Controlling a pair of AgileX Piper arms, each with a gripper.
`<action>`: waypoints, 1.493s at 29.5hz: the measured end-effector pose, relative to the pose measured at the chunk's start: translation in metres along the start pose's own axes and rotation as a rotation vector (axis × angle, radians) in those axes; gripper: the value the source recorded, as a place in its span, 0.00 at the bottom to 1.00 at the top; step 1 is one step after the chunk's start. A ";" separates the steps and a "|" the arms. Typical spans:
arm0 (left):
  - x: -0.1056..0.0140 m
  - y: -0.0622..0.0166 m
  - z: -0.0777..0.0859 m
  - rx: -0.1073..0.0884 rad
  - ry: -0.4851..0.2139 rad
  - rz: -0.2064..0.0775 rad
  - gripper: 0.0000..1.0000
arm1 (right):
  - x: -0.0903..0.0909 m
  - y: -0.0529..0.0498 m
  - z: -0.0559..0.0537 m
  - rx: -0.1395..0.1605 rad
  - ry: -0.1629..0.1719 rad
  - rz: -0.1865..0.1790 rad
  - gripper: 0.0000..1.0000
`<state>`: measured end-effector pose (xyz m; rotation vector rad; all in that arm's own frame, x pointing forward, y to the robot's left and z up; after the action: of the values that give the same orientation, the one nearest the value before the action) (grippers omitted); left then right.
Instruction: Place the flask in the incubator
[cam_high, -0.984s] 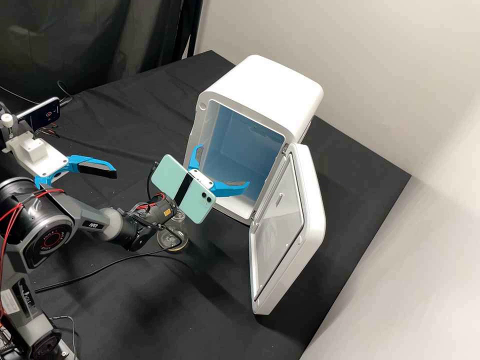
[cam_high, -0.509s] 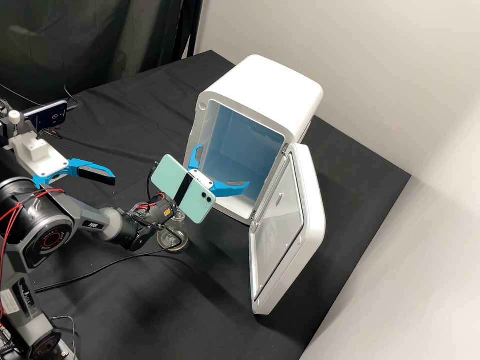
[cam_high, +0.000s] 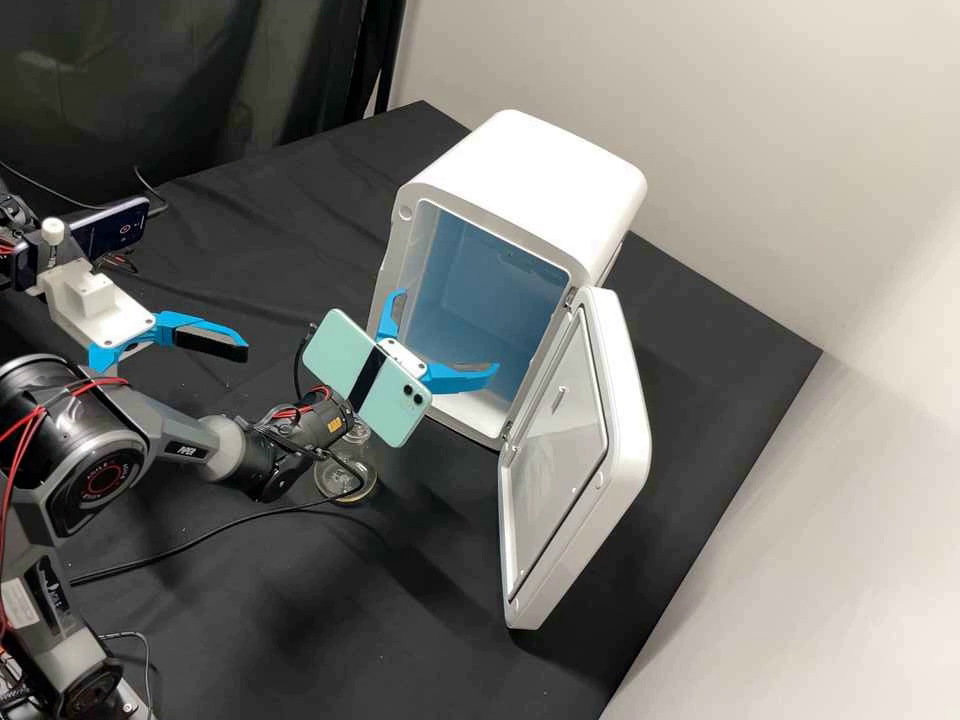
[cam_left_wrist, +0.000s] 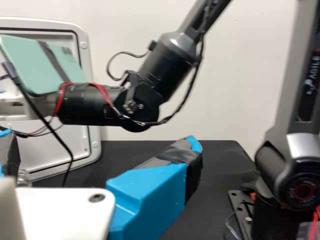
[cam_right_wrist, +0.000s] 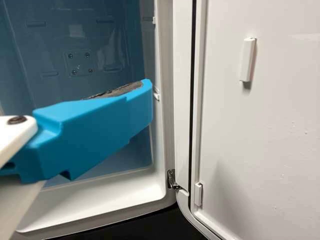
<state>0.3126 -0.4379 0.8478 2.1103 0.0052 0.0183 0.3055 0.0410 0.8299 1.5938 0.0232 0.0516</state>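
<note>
A: Incubator (cam_high: 540, 180) cols?
B: White shell, pale-blue inside. Bench (cam_high: 280, 220) under it blk.
A: Phone (cam_high: 335, 355) in front of it?
B: Mint grn w/ blk band. Fingers (cam_high: 450, 380) at incubator mouth bright blue, dk pads.

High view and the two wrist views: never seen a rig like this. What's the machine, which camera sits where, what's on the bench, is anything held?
Two robot arms work at a black bench. The high view comes from a fixed camera looking down on it. Each wrist view comes from a camera on that arm's wrist, so the right one looks straight into the incubator. That is the white box with a blue inside, and its door hangs open. The right gripper sits at its mouth, fingers open and empty. The left gripper hangs over the bench farther off, with nothing visible in it. The glass flask stands on the bench under the right arm's wrist.
</note>
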 end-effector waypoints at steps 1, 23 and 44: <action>0.001 -0.0004 -0.003 0.000 0.009 -0.001 1.00 | 0.000 0.000 0.000 0.000 0.000 0.000 1.00; 0.006 -0.0182 -0.070 0.006 0.230 -0.078 1.00 | 0.000 0.000 0.000 0.000 0.000 0.000 1.00; -0.002 -0.0296 -0.096 0.061 0.261 -0.120 1.00 | 0.000 0.000 0.000 0.000 0.000 0.000 1.00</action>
<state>0.3096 -0.3401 0.8719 2.1512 0.2907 0.2239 0.3055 0.0410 0.8299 1.5938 0.0232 0.0516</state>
